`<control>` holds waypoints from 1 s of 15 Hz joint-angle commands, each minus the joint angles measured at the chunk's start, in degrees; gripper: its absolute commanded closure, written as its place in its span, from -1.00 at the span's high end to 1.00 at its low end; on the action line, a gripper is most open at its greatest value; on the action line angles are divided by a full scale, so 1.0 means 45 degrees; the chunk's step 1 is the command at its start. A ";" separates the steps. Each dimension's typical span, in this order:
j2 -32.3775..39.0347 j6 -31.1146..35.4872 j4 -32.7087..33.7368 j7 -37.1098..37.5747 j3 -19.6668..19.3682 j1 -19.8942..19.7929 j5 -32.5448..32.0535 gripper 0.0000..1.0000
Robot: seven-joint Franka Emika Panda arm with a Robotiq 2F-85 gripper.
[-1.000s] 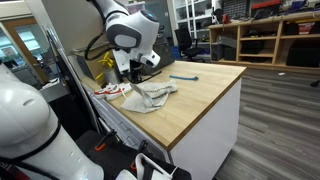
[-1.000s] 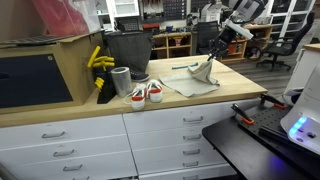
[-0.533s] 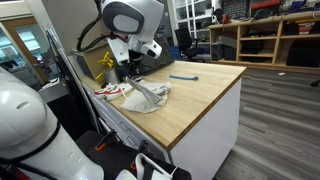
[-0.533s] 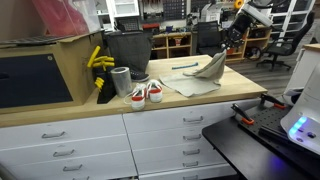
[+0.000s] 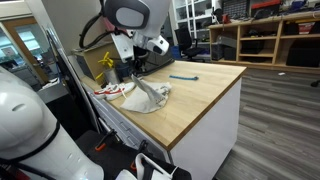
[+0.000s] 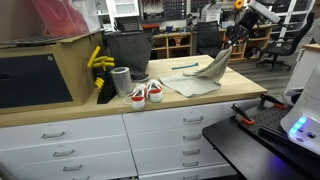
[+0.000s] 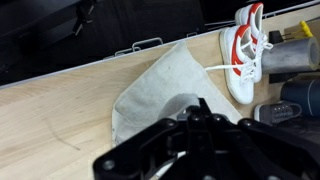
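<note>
A grey cloth [image 5: 148, 97] lies on the wooden countertop [image 5: 205, 95], with one corner pulled up into the air. My gripper [image 5: 137, 63] is shut on that raised corner, above the cloth. In an exterior view the cloth [image 6: 205, 75] hangs in a slanted peak from the gripper [image 6: 232, 42]. In the wrist view the cloth [image 7: 155, 85] spreads out below the dark gripper [image 7: 198, 108], whose fingertips are mostly hidden by its own body. A pair of white and red shoes [image 7: 241, 58] lies just beside the cloth.
The shoes [image 6: 147, 93] sit near the counter's front edge, next to a grey cup [image 6: 121, 80] and a black bin [image 6: 125, 50]. A blue pen [image 5: 183, 77] lies farther along the counter. Yellow objects [image 6: 98, 58] hang by the bin. Drawers [image 6: 190, 130] run below the counter.
The gripper has risen, carrying the cloth's corner with it, so the cloth now stands in a taller peak. The shoes and the pen have not moved.
</note>
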 commanded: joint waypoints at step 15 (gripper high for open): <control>0.0591 0.0144 0.0530 -0.0045 0.0153 0.0373 0.0191 -0.99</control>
